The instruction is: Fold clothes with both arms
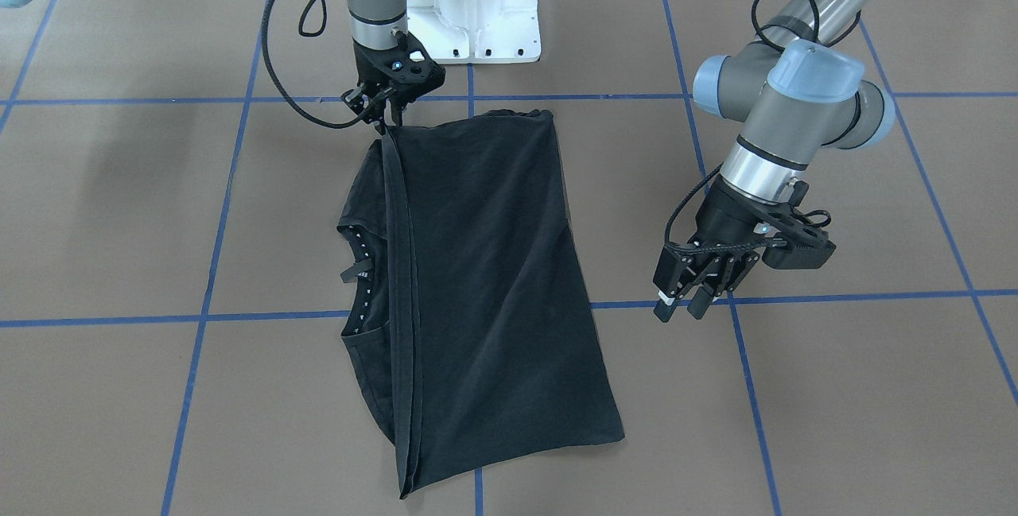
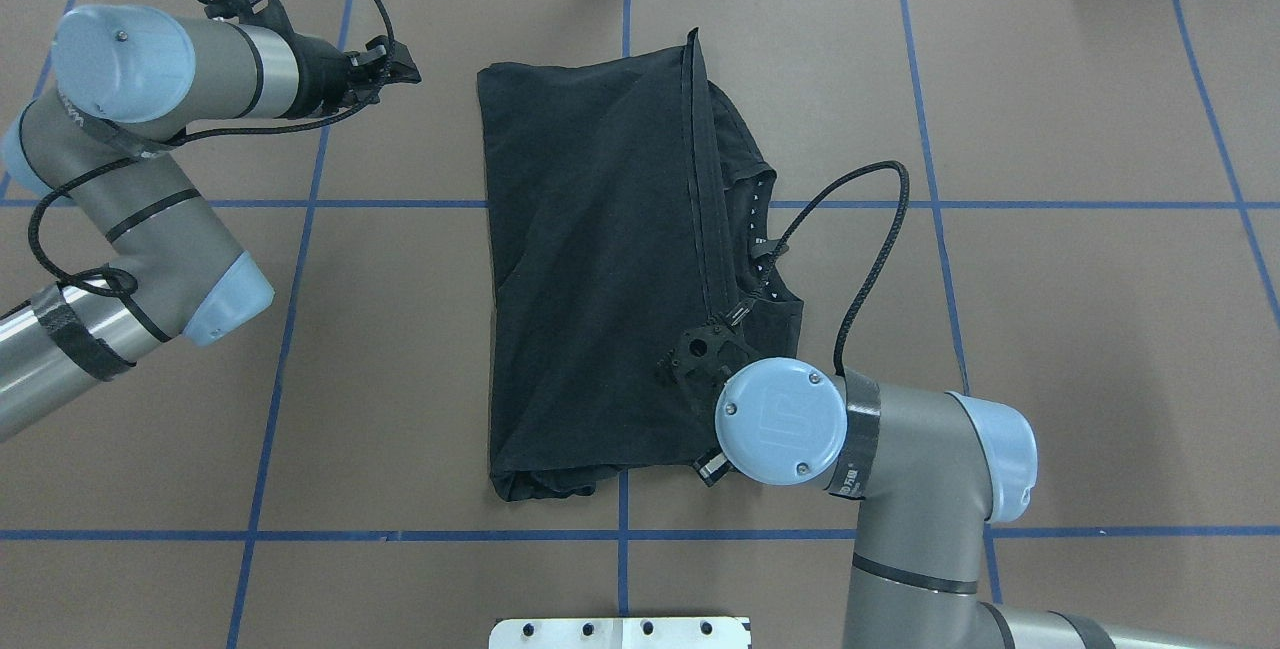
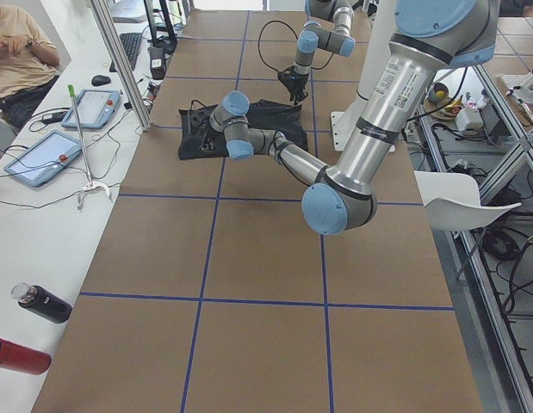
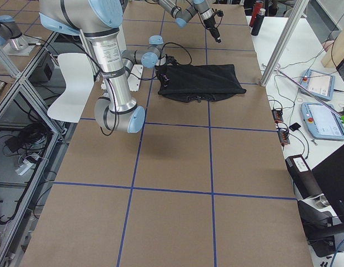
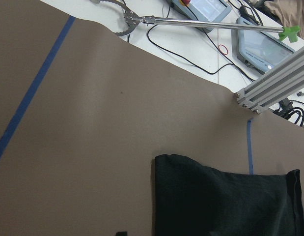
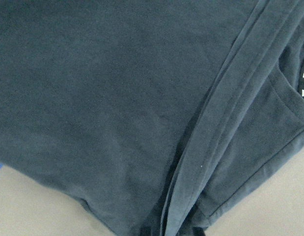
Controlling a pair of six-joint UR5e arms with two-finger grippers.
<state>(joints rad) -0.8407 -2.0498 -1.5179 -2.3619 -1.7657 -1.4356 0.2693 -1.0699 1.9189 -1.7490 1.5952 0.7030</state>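
Note:
The black T-shirt (image 1: 485, 277) lies folded lengthwise on the brown table, with a doubled hem strip running along its length. Its graphic is hidden, and the collar with small white marks (image 1: 362, 254) pokes out on one side. It also shows in the overhead view (image 2: 590, 259). My right gripper (image 1: 388, 120) is part open at the hem corner at the shirt's end nearest my base, not yet gripping it. The right wrist view shows the hem (image 6: 206, 147) close up. My left gripper (image 1: 681, 308) is open and empty above the table, well off the shirt's other side.
The white pedestal base (image 1: 473, 7) stands at my edge of the table. Blue tape lines (image 1: 199, 317) grid the brown surface. Past the far table edge are an aluminium post (image 5: 274, 83), tablets and cables. Bottles (image 3: 29, 303) lie off the left end.

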